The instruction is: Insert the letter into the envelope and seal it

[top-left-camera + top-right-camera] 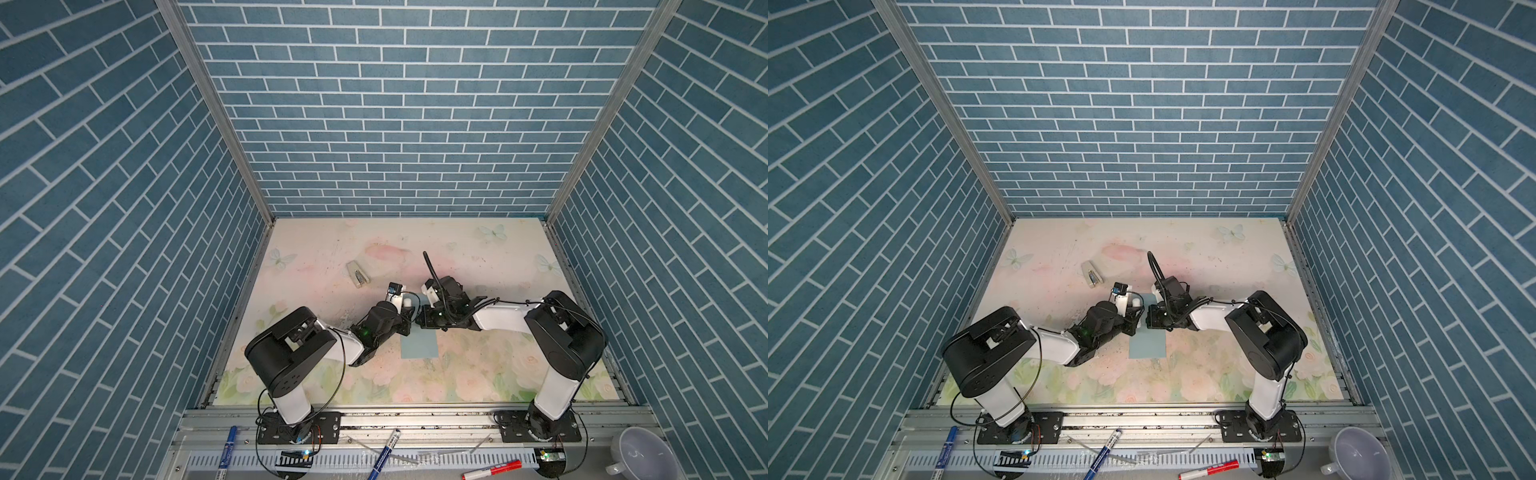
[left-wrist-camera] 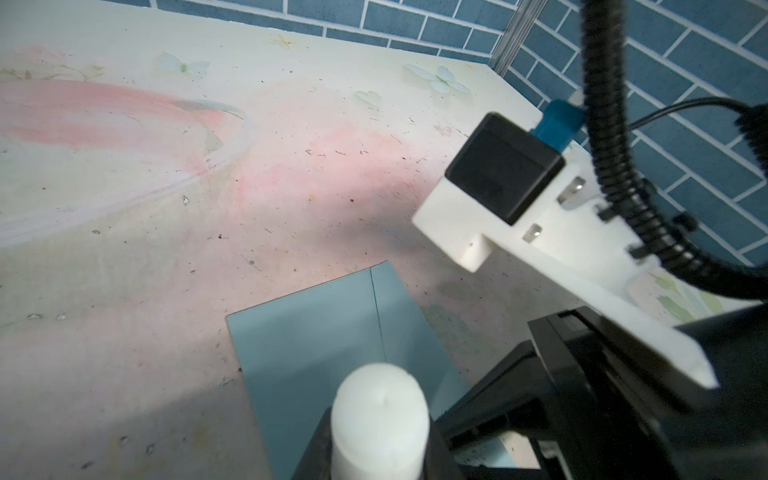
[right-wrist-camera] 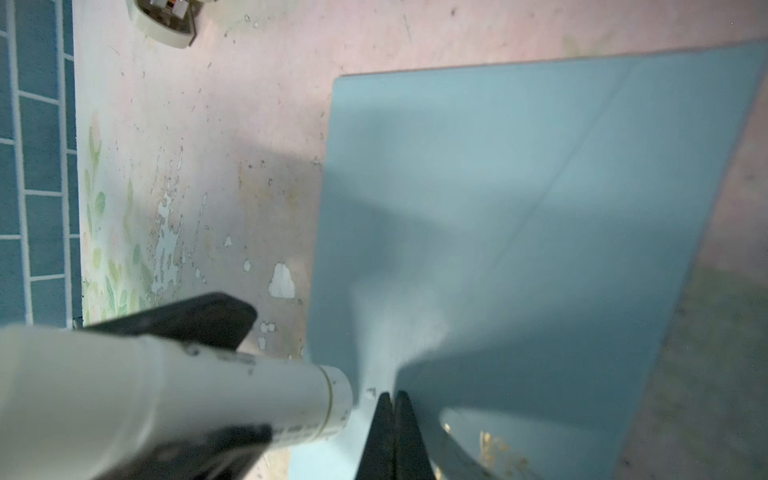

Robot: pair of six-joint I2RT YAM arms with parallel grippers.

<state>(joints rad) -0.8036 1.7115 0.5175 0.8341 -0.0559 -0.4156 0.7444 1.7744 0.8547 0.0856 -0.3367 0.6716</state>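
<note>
Left of centre in a top view, the left gripper [image 1: 409,318] clamped a white glue stick [image 3: 291,399], its tip on the teal envelope [image 1: 419,345] lying mid-bench [image 1: 478,374]. The letter was unseen. Just right, the right gripper [image 3: 392,432], jaws closed, pinched the envelope's raised edge. Sealing likely called for light, even strokes on taut paper.

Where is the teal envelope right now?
In both top views the envelope lies mid-table, its middle hidden under the left pincer, holding a white stick, and the right pincer.
</note>
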